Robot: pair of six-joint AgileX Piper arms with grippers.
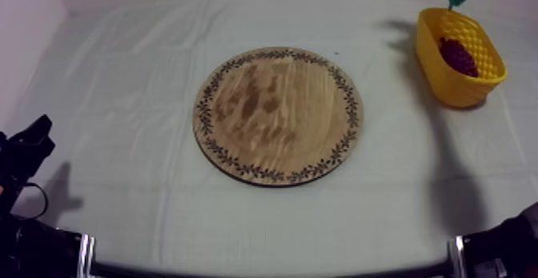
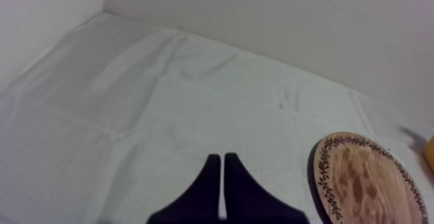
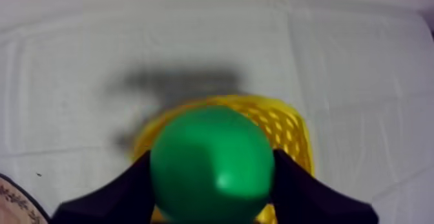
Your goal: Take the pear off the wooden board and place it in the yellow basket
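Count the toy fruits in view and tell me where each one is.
2. The pear is held in the right gripper above the yellow basket; the bunch of grapes lies inside that basket. More could be hidden behind the basket's wall.

Left jaws together; right jaws apart, full.

I get soft, even light across the cloth (image 1: pixel 120 97); a smeared grey shadow (image 1: pixel 398 34) lies just beside the basket (image 1: pixel 436 65) (the pear (image 3: pixel 213 168) carries a pale sheen).
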